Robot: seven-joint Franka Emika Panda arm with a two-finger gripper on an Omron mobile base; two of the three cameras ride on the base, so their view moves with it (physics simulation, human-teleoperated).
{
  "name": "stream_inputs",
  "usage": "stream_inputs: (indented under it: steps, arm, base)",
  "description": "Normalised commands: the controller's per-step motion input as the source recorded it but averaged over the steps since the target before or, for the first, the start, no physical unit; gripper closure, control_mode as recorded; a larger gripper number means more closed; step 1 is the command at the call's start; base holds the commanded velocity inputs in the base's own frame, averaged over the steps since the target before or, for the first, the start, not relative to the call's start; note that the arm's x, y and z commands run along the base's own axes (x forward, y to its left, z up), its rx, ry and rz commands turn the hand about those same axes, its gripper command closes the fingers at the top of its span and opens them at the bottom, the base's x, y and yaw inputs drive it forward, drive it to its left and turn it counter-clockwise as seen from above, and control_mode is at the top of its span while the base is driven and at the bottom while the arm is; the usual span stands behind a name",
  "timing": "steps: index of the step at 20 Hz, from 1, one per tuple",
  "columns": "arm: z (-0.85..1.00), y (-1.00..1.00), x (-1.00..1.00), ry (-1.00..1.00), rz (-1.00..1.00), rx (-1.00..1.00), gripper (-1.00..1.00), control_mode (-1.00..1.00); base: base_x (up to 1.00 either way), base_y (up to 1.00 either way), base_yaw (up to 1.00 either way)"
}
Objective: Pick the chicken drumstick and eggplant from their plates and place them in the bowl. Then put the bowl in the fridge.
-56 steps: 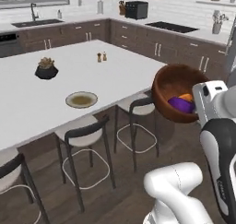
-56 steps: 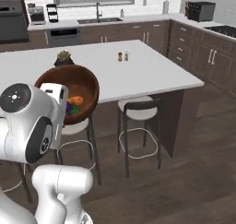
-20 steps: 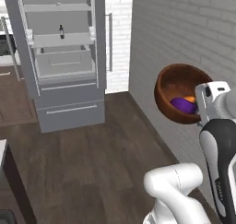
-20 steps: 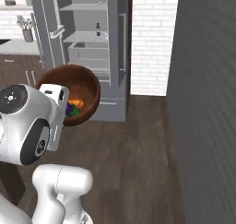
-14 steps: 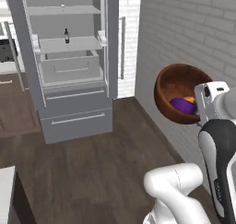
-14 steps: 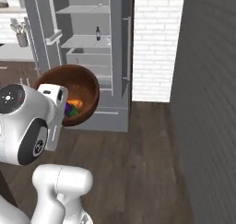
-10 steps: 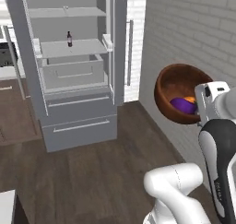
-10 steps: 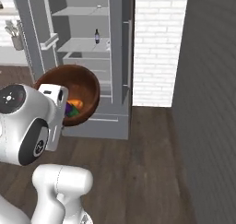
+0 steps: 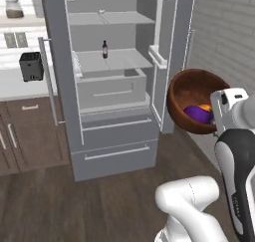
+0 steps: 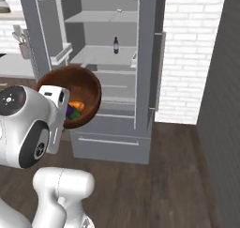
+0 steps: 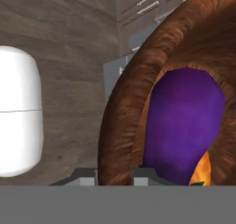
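My gripper [image 11: 115,174] is shut on the rim of the reddish-brown wooden bowl [image 9: 191,92] [image 10: 84,87] [image 11: 131,108] and holds it up, tilted, in front of the open fridge [image 9: 114,134] [image 10: 112,142]. Inside the bowl lies the purple eggplant [image 9: 198,114] [image 10: 70,111] [image 11: 184,121]. The orange-brown chicken drumstick [image 9: 205,107] [image 10: 78,106] [image 11: 205,171] lies against it. The plates are out of view. The fridge stands ahead with both doors swung open, showing pale shelves and drawers with bar handles.
A small dark bottle [image 9: 104,49] [image 10: 116,45] stands on a fridge shelf. A black toaster [image 9: 31,66] sits on the counter to the fridge's left, above dark cabinets. A white brick wall [image 10: 187,49] and a dark wall [image 10: 220,105] close the right side. The floor is wooden.
The whole scene has shifted as the base moved: the fridge now stands closer and more centred. The bowl stays in the gripper with both foods inside.
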Motion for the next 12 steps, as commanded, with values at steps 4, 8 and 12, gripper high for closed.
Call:
stream_inputs:
  steps: [4,8,12]
  arm:
    - [0.00,0.00,0.00,0.00,0.00,0.00,1.00,1.00]
    - [0.00,0.00,0.00,0.00,0.00,0.00,1.00,1.00]
    - [0.00,0.00,0.00,0.00,0.00,0.00,1.00,1.00]
  base:
    - [0.81,0.40,0.09]
    - [0.81,0.19,0.00]
    - [0.75,0.19,0.00]
